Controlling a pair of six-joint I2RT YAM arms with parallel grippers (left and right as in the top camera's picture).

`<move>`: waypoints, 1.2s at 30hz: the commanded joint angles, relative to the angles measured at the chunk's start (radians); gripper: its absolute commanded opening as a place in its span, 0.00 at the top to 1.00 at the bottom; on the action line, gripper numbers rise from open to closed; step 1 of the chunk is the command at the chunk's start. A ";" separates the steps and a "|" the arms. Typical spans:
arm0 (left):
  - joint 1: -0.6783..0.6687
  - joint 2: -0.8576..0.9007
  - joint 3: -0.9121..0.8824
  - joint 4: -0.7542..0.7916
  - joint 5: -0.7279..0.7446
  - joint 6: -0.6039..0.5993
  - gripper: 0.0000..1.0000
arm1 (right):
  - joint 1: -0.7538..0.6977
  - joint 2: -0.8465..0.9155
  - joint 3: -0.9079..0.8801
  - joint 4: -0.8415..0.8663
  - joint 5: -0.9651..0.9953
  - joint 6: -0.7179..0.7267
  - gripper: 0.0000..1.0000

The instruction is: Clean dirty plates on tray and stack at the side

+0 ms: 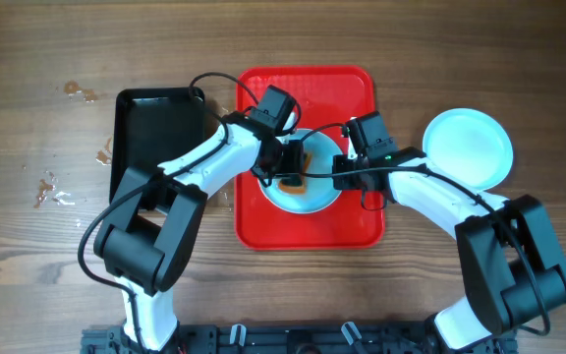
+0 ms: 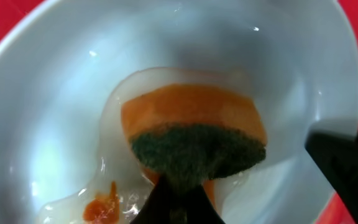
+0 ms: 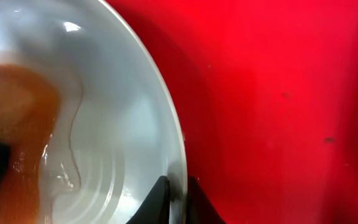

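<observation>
**While the right tool (image 3: 178, 196) is pinching its rim, the plate (image 1: 314, 201) is lying on the tray (image 1: 354, 98)**

As the overhead view is showing, the pale blue plate is sitting in the 6 o'clock half of the red tray, with both arms reaching over it. The right tool is coming in from 3 o'clock. Its jaws are standing narrow, one on each face of the plate's rim, so it is gripping the plate there.

The left tool (image 1: 287, 169) is hanging over the plate from 10 o'clock. An orange sponge (image 2: 194, 118) with a dark green scouring face is lying inside the plate, ringed by a clear wet film. Both fingers are shut together at the green face. This tool is gripping the sponge. An orange-red smear (image 2: 101, 208) is sitting at 7 o'clock of the sponge.

A second plate (image 1: 468, 147) is resting on the wooden tabletop (image 1: 28, 275) at 3 o'clock of the tray, apart from it. A black tray (image 1: 160, 123) is lying at 9 o'clock.
</observation>
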 commanded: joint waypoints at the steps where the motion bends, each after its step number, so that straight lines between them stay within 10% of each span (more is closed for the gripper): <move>1: 0.010 0.066 -0.029 -0.079 -0.384 -0.016 0.96 | -0.001 0.041 -0.010 -0.028 0.011 0.004 0.91; 13: 0.010 0.065 0.072 -0.230 -0.725 0.021 0.96 | -0.001 0.041 -0.010 -0.046 0.023 0.023 0.94; 27: 0.058 -0.059 0.301 -0.467 -0.579 -0.047 0.96 | -0.001 0.040 -0.010 -0.053 0.057 0.022 0.96; 36: 0.390 -0.178 0.284 -0.602 -0.405 0.114 0.96 | -0.001 0.039 -0.010 -0.050 0.071 -0.081 0.90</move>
